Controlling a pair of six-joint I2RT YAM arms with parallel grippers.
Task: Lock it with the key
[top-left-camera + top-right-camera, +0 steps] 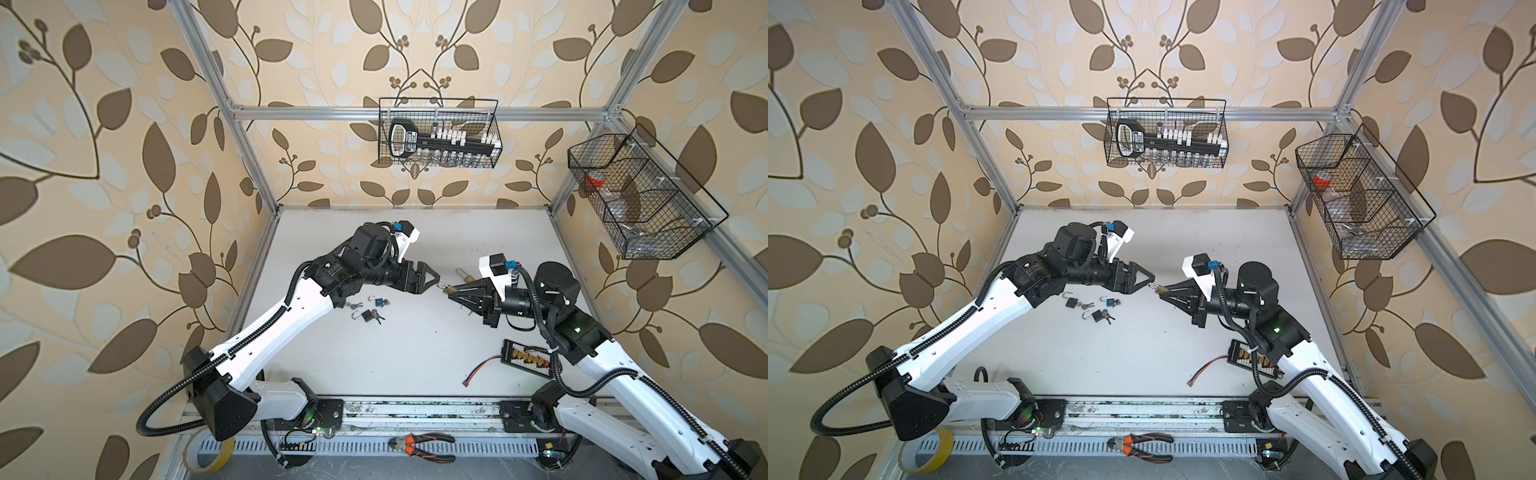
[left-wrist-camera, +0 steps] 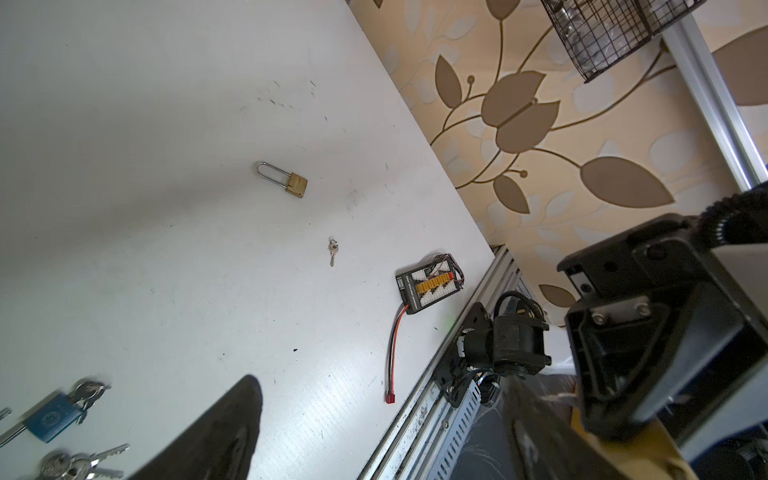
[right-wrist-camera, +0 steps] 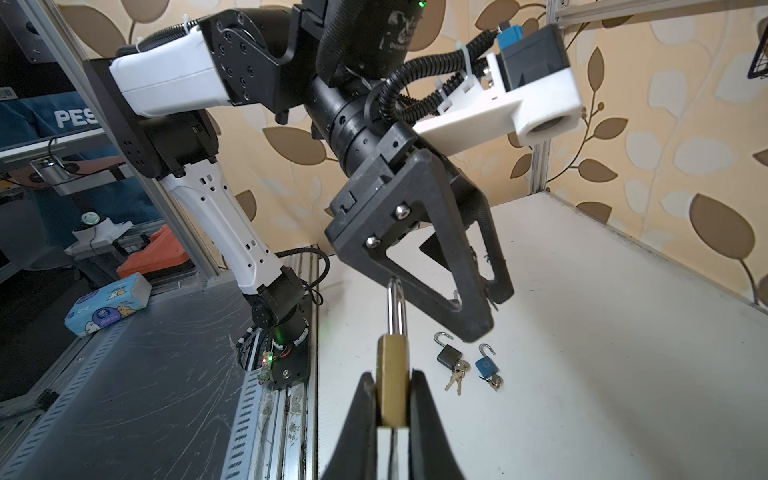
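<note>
Brass padlock (image 3: 392, 365) is clamped by its body in the right gripper (image 1: 453, 291) above the table (image 2: 166, 208), shackle toward the wide-open, empty left gripper (image 1: 435, 281); a small key (image 2: 332, 252) lies loose on the table, so locking looks not yet done.

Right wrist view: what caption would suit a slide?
The right gripper clamps a brass padlock, shackle toward the open left gripper; grey padlock and blue padlock with keys lie on the table.
</note>
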